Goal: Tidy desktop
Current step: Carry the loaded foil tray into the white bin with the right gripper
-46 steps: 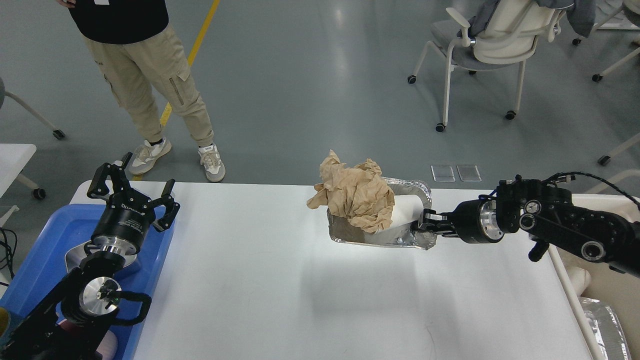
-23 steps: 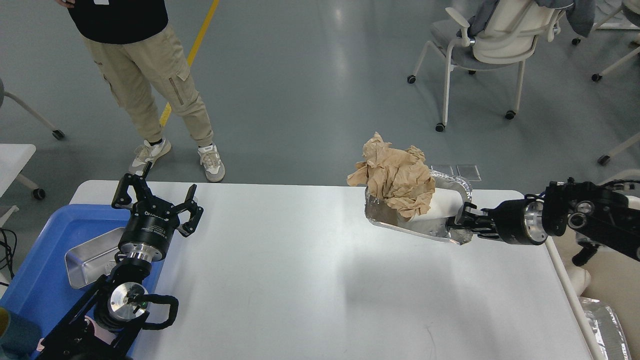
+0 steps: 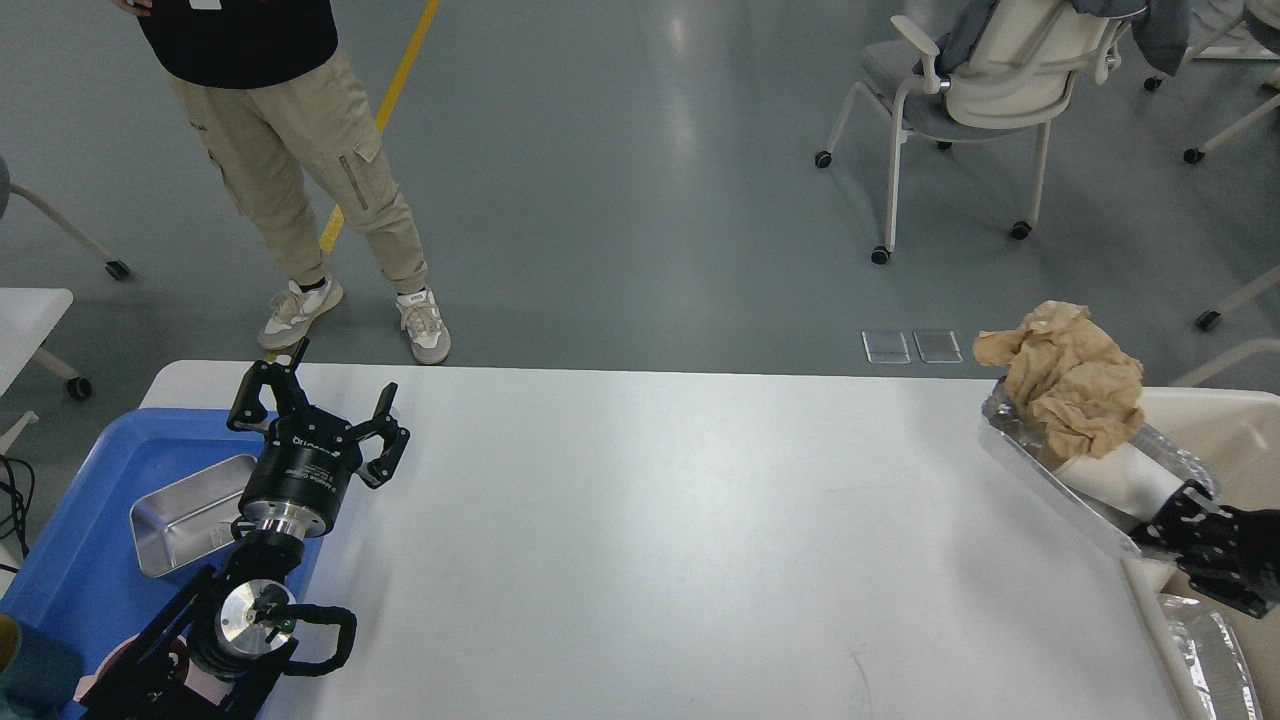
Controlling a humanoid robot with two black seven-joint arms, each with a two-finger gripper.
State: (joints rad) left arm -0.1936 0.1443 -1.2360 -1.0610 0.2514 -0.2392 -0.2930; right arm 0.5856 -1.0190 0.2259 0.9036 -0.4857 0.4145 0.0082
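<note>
White desktop [image 3: 640,540] runs lengthwise left to right.

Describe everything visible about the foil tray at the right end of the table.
The foil tray is a shallow, crinkled, silvery aluminium container, rectangular with rounded corners. It is tilted and sits at the right edge of the desktop, partly over the cream bin. It holds a crumpled brown paper wad and a white cup-like object lying on its side. The right gripper grips its near right corner, fingers closed on the rim.
</note>
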